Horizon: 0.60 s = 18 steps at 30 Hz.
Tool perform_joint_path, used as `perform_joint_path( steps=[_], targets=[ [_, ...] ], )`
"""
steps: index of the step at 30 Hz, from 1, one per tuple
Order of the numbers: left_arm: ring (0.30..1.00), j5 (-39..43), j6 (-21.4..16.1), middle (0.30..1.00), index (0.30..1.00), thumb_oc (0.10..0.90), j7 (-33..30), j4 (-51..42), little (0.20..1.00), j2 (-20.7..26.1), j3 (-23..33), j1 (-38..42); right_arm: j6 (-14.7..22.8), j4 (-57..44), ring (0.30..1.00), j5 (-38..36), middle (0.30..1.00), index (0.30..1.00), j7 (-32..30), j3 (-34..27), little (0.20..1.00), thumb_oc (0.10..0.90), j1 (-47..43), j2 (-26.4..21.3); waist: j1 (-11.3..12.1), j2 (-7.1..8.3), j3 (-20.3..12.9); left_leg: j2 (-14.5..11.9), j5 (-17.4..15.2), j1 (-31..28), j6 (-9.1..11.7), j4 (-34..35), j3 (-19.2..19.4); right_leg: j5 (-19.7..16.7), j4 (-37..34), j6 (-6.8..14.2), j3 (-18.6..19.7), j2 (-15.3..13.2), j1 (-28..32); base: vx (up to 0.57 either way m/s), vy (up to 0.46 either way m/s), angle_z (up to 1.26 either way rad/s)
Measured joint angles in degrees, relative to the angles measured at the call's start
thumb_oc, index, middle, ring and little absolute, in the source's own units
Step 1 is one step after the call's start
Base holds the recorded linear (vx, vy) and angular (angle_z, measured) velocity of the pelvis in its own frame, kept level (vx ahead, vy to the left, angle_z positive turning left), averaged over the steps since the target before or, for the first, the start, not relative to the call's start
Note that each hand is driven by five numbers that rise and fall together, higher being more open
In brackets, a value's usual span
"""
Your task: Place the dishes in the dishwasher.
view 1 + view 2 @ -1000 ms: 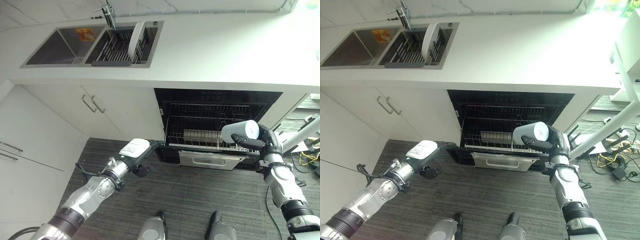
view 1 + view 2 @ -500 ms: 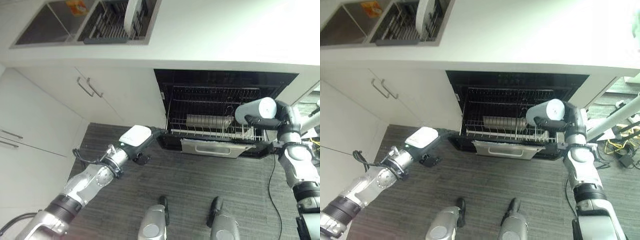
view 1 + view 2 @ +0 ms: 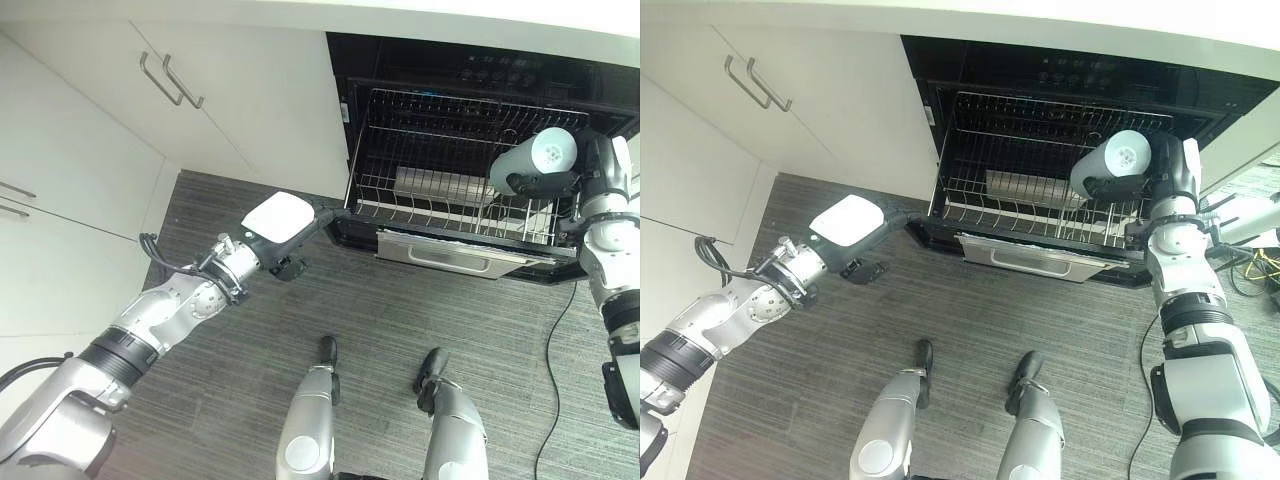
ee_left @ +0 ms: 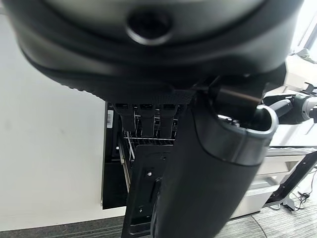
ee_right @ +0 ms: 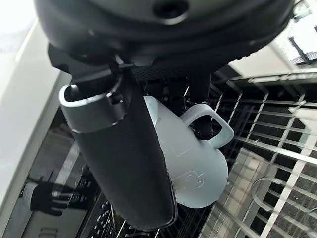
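A white mug (image 3: 538, 160) with a handle lies on its side in my right hand (image 3: 600, 168), whose fingers are curled round it. The right wrist view gives the mug (image 5: 194, 159) past my thumb (image 5: 124, 163), with rack wires beyond. It hangs over the right end of the dishwasher's wire rack (image 3: 430, 205). The dishwasher door (image 3: 460, 262) is folded down, and the rack is pulled out over it. My left hand (image 3: 277, 218) reaches low to the door's left corner, its fingers straight against the edge.
A flat metal holder (image 3: 432, 184) lies inside the rack. White cupboard doors with bar handles (image 3: 170, 80) stand to the left of the dishwasher. Grey wood-grain floor (image 3: 400, 330) lies in front. Cables (image 3: 1262, 262) trail at the far right.
The camera has tipped down, so the sink and counter have left the picture. My right hand has carried the mug from the rack's front edge to further over the rack. The left hand stays at the door corner.
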<state>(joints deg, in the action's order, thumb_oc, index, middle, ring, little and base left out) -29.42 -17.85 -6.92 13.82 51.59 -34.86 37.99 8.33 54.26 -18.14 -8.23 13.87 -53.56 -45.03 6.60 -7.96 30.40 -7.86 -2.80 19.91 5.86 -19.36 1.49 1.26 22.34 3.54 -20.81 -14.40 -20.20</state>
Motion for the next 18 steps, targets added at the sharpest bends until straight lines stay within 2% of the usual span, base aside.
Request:
perform_joint_path(
  steps=[4, 11, 18],
  targets=[
    [0.900, 0.0, 0.1, 0.900, 0.900, 0.800, 0.0, 0.4, 0.900, 0.0, -0.3, 0.1, 0.1, 0.5, 0.300, 0.1, 0.300, 0.300, 0.0, 2.2, 0.300, 0.400, -0.8, 0.1, 0.0, 0.00, 0.0, 1.0, 0.2, 0.0, -0.3, 0.4, -0.2, 0.1, 0.1, 0.2, 1.6, -0.6, -0.2, -0.03, 0.011, 0.08],
    [0.900, 0.0, -0.1, 0.900, 0.900, 0.800, 0.0, 0.4, 0.900, 0.0, -0.3, 0.1, 0.1, 0.5, 0.300, 0.9, 0.300, 0.300, -0.1, 2.4, 0.300, 0.400, -0.9, 0.4, 0.7, 0.02, 0.0, 1.0, 0.2, 0.1, -0.3, 0.5, -0.3, 0.2, 0.1, 0.4, 1.6, -0.6, -0.3, 0.00, -0.003, 0.01],
    [0.900, 0.0, -0.1, 0.900, 0.900, 0.800, -1.5, 0.4, 0.900, 0.0, -0.2, -0.1, -0.1, 1.0, 0.300, 3.0, 0.300, 0.300, -7.7, 2.2, 0.300, 0.400, -0.7, 0.5, 0.3, 0.07, 0.0, 1.0, 0.2, 1.4, -0.4, 0.5, -0.4, 0.2, 0.1, 0.5, 1.7, -0.6, -1.5, 0.00, 0.010, 0.01]
  ],
)
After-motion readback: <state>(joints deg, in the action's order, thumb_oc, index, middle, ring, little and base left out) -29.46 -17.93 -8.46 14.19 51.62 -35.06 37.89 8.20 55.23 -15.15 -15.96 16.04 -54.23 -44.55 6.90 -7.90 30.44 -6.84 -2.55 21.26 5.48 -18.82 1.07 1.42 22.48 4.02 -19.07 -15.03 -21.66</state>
